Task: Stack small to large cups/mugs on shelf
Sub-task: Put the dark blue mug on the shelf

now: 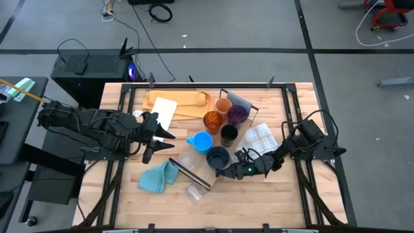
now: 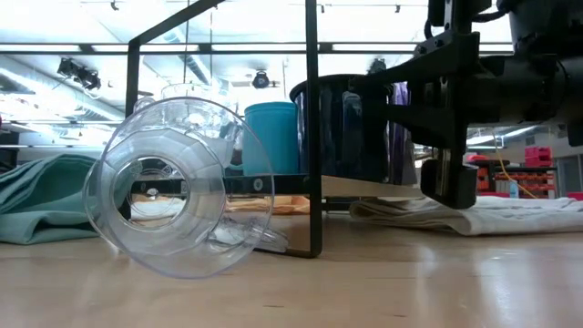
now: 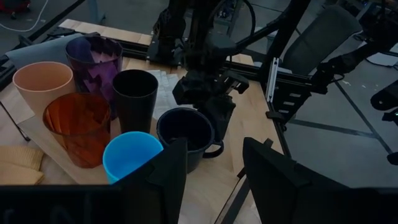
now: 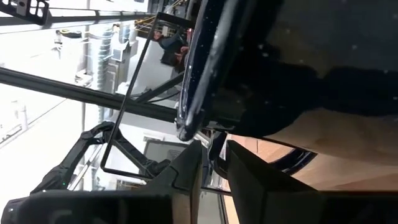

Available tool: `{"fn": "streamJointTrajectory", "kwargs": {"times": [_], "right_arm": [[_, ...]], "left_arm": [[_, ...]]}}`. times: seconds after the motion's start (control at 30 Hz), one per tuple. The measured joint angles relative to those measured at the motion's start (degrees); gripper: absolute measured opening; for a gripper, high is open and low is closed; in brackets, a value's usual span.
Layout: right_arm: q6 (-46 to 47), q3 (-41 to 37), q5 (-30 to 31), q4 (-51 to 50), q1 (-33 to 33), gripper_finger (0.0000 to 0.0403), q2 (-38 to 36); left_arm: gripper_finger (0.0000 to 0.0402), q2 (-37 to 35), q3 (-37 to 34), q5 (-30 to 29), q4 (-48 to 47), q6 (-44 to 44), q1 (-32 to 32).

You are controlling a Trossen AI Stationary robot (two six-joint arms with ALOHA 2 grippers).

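Setting: a robotics lab or test hall, not a home. I work at a light butcher-block wooden table (image 1: 272,200) edged with black metal rails (image 1: 292,116), standing on a bare grey concrete floor (image 1: 259,26) crossed by dark tape lines. Loose black cables (image 1: 158,11) trail over that floor, and a black computer tower with a blue indicator light (image 1: 97,72) sits just beside the table. A red wheeled chair base (image 1: 388,13) shows at the far edge. Looking level across the table, I see a high open ceiling with long strip lights (image 2: 82,47) and exposed ducting, plus red storage racks (image 2: 533,173) behind.
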Motion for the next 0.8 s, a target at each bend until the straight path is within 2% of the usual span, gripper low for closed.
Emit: {"fn": "streamJointTrajectory", "kwargs": {"times": [0.3,0.6,0.8], "right_arm": [[-0.7,-0.1,0.0,-7.1,0.2,0.0077,-4.5],[-1.0,-0.1,-0.2,-20.8,1.2,0.0077,-12.2],[0.6,-0.1,-0.4,-23.9,1.2,0.0077,-12.9]], "left_arm": [[0.0165,0.0,0.0,0.0,0.0,-0.1,0.0],[0.0165,0.0,0.0,0.0,0.0,0.0,-0.1],[0.0165,0.0,0.0,0.0,0.0,-0.1,-0.1]]}}
